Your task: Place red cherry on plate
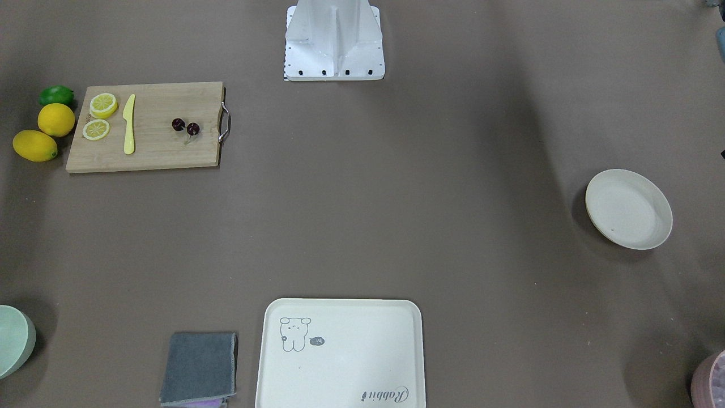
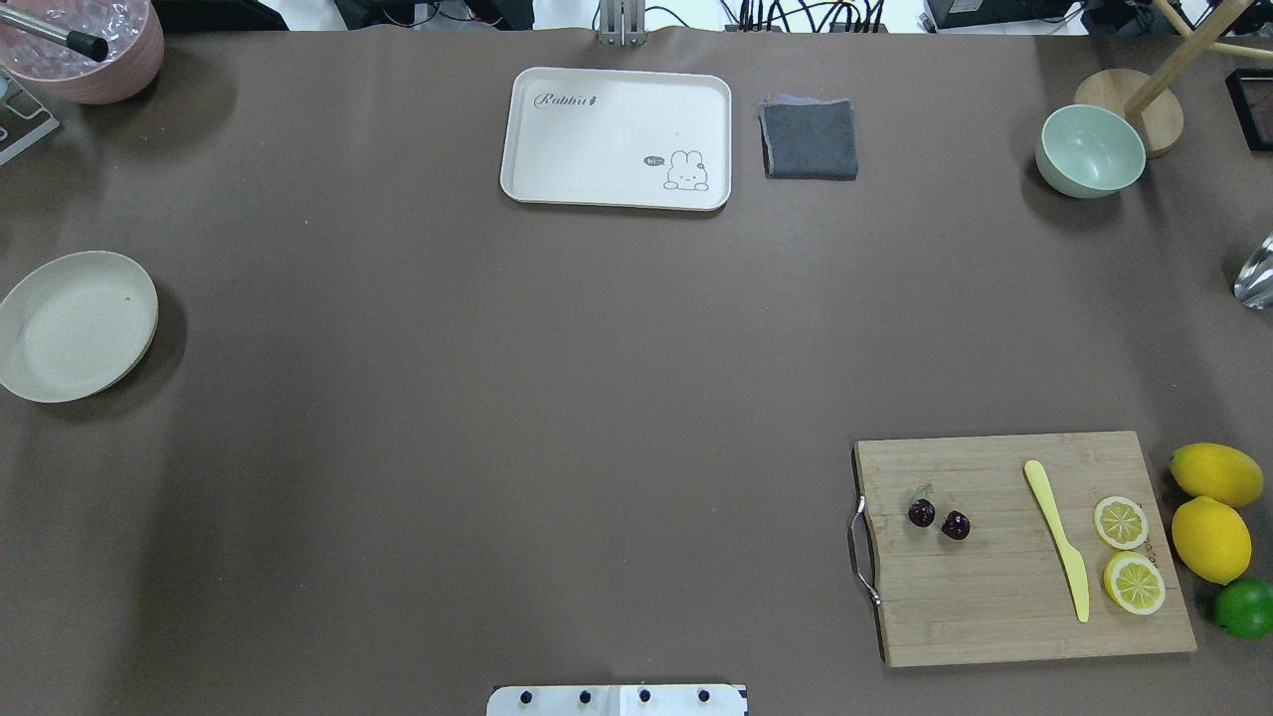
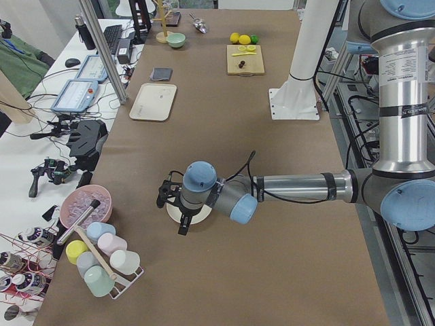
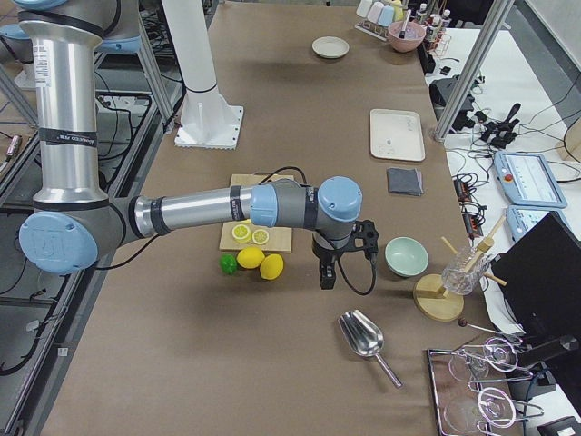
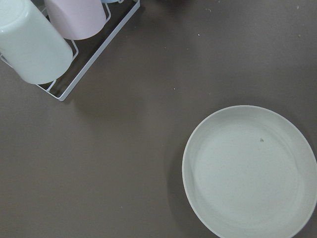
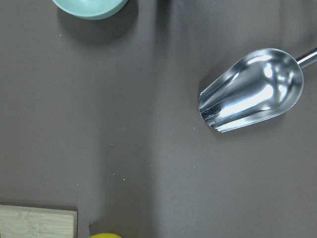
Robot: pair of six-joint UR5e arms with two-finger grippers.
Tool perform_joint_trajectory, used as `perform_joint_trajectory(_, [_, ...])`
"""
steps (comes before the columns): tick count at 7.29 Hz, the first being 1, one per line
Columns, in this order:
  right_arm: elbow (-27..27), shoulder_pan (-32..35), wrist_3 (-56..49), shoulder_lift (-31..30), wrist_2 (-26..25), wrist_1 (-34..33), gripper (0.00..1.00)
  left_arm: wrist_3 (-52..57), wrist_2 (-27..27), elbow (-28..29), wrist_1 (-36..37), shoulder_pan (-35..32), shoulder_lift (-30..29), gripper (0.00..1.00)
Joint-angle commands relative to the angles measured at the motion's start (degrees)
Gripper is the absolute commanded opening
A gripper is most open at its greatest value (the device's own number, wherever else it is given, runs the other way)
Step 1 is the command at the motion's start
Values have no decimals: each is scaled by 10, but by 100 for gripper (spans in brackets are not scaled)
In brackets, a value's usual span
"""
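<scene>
The red cherry (image 2: 939, 519), a pair of dark glossy fruits on thin stems, lies on the wooden cutting board (image 2: 1004, 597) near its handle; it also shows in the front view (image 1: 186, 127). The plate (image 2: 75, 325), round and cream-white with a small dark speck, sits at the table's far left edge, empty (image 5: 252, 171). In the left side view my left gripper (image 3: 173, 214) hovers over the plate; the gripper is open. My right gripper (image 4: 348, 259) hangs beyond the board, between the lemons and the green bowl; it is open too.
A yellow knife (image 2: 1057, 540) and two lemon slices (image 2: 1121, 522) share the board; two lemons (image 2: 1210, 538) and a lime (image 2: 1245, 607) lie beside it. A cream tray (image 2: 618, 137), grey cloth (image 2: 809, 139), green bowl (image 2: 1090, 150), metal scoop (image 6: 252, 90) and cup rack (image 5: 54, 34) stand around.
</scene>
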Motion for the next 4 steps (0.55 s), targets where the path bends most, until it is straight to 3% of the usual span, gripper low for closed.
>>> perform_joint_trajectory(1, [1, 0, 0, 0, 1, 0, 100, -126, 38, 142, -156, 58, -64, 98])
perform_joint_trajectory(2, [1, 0, 0, 1, 0, 0, 100, -170, 97, 142, -174, 115, -65, 98])
perform_joint_trajectory(4, [1, 0, 0, 3, 1, 0, 100, -190, 104, 168, -213, 142, -64, 98])
